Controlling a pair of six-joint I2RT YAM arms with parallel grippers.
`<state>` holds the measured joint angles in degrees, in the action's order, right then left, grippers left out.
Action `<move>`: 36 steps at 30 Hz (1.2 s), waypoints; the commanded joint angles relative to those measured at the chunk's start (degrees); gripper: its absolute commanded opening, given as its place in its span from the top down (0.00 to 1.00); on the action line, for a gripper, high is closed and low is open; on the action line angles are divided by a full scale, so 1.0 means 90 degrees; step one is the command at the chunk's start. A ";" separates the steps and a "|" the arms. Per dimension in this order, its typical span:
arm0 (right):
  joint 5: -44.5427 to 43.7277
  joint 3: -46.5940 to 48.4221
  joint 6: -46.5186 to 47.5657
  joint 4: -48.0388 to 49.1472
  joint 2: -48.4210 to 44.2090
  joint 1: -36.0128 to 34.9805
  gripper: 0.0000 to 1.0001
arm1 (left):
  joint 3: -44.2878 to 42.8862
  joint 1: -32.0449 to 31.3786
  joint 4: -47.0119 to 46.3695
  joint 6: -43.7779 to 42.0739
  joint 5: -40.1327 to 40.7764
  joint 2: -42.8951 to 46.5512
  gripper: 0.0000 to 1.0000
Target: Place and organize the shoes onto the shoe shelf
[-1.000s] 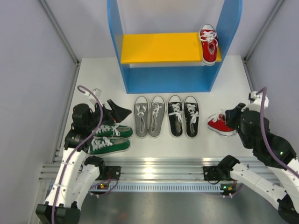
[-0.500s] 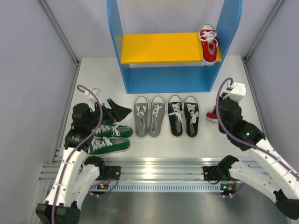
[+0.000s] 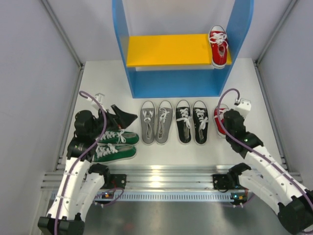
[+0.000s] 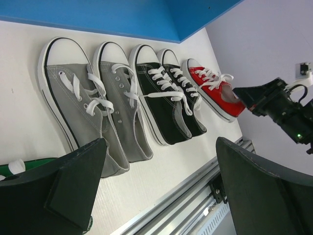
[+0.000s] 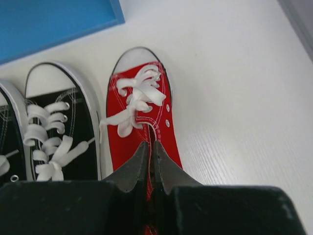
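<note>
The right fingers [image 5: 133,169], pinched together on the red shoe [image 5: 142,122], are swinging it in beside the black pair [image 3: 191,121] on the worktop [image 3: 107,83], toe now toward the shelf [image 3: 171,83], probably ready for lifting; the left fingers [image 4: 68,191] are hanging apart.

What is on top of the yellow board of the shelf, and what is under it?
One red shoe lies at the right end of the yellow board, beside the blue side panel. The board covers the space under it, so that cannot be seen.
</note>
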<state>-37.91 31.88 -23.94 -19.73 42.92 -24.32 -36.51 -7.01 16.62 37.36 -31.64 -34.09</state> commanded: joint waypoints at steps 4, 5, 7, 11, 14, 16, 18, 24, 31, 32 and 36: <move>0.0619 -0.0056 -0.0767 -0.0239 0.0299 0.0055 0.92 | -0.0035 -0.0013 -0.0333 0.0009 -0.0137 -0.0217 0.01; 0.0619 0.0002 -0.0767 -0.0433 0.0377 0.0046 0.79 | -0.0045 -0.0013 -0.0333 0.0009 -0.0137 -0.0207 0.01; 0.0657 0.0207 -0.0787 -0.0688 0.0757 0.0075 0.46 | -0.0035 -0.0013 -0.0333 -0.0011 -0.0118 -0.0158 0.01; 0.0735 0.0335 -0.0846 -0.0944 0.1295 0.0085 0.37 | 0.0004 -0.0013 -0.0333 -0.0030 -0.0108 -0.0080 0.01; 0.0804 0.0364 -0.0836 -0.0846 0.1394 0.0094 0.37 | 0.0033 -0.0013 -0.0333 -0.0030 -0.0108 -0.0021 0.01; 0.0814 0.0384 -0.0807 -0.0738 0.1423 0.0104 0.37 | 0.0033 -0.0013 -0.0323 -0.0040 -0.0098 -0.0002 0.01; 0.0794 0.0394 -0.0758 -0.0602 0.1520 0.0123 0.38 | 0.0024 -0.0022 -0.0333 -0.0040 -0.0098 -0.0002 0.01; 0.0940 0.0471 -0.0523 -0.0172 0.1998 0.0377 0.50 | 0.0033 -0.0013 -0.0323 -0.0040 -0.0098 0.0027 0.01; 0.1145 0.0598 -0.0357 0.0092 0.2389 0.0631 0.55 | 0.0033 -0.0013 -0.0323 -0.0069 -0.0088 0.0076 0.01; 0.1185 0.0608 -0.0338 0.0131 0.2438 0.0660 0.55 | 0.0043 -0.0013 -0.0323 -0.0060 -0.0088 0.0076 0.01; 0.1341 0.0677 -0.0231 0.0277 0.2702 0.0768 0.61 | 0.0033 -0.0013 -0.0323 -0.0060 -0.0108 0.0067 0.01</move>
<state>-27.57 35.11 -27.38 -20.58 65.93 -18.59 -36.21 -7.01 16.67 37.36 -32.08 -34.24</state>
